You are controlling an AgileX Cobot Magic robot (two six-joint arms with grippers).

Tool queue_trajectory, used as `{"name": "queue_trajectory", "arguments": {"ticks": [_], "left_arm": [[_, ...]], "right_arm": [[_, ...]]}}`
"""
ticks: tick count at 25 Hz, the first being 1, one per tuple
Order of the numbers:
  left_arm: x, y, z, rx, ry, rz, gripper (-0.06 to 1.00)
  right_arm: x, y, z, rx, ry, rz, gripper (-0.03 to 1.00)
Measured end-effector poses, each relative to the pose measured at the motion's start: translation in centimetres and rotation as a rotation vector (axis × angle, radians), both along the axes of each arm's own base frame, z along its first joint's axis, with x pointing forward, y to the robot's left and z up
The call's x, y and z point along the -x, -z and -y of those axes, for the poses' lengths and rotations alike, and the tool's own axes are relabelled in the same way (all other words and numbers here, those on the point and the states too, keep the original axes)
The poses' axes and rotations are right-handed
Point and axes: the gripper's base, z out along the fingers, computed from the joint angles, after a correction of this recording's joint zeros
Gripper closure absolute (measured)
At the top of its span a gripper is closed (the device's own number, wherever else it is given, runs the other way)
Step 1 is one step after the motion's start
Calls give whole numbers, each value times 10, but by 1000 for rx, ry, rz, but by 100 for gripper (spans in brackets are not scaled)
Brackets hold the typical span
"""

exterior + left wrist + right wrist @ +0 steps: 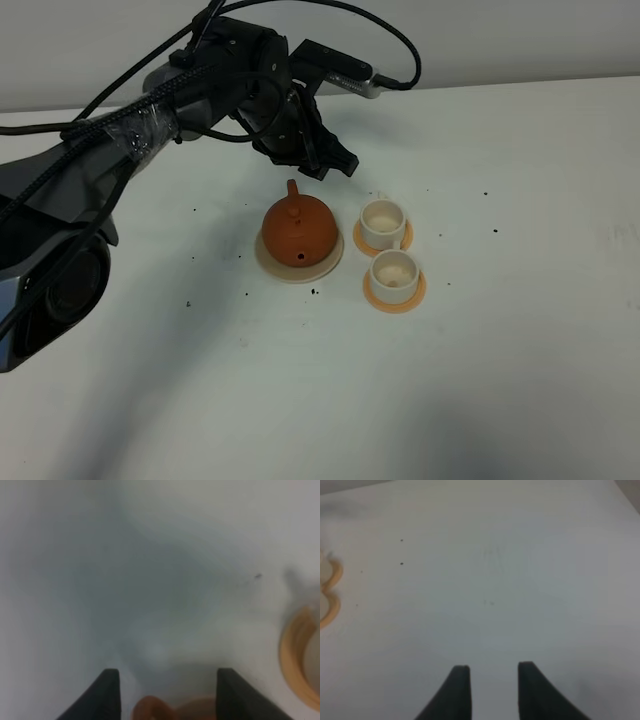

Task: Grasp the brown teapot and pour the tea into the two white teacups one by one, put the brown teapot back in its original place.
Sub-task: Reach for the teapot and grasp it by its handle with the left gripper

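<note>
Hovering left claw point(330, 166), spread, seemingly straddles handle point(150, 709) of brown teapot point(298, 232).

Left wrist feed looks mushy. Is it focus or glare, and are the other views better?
Left wrist view: out of focus, no glare; the brown teapot is an orange smear at the left gripper. Exterior high view: sharp, with the arm casting a soft shadow on the table. Right wrist view: slightly soft.

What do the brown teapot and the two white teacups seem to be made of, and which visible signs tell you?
The brown teapot looks like unglazed clay: matte reddish-brown, with no bright highlights. The two white teacups look like glazed ceramic, perhaps porcelain: smooth, even white walls. At this size, neither is certain.
</note>
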Motion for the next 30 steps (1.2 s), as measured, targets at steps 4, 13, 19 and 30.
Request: {"name": "queue_trajectory", "arguments": {"ticks": [4,13,19,30], "left_arm": [[-6,5,-10,-25,23,7,50],[-12,21,-10,-27,46,21,50],[-12,23,-17,-44,36,-12,50],[-11,25,-37,-110,10,-93,51]], "right_arm": [[0,0,0,0,0,0,72],[0,0,0,0,0,0,72],[0,0,0,0,0,0,72],[0,0,0,0,0,0,72]]}}
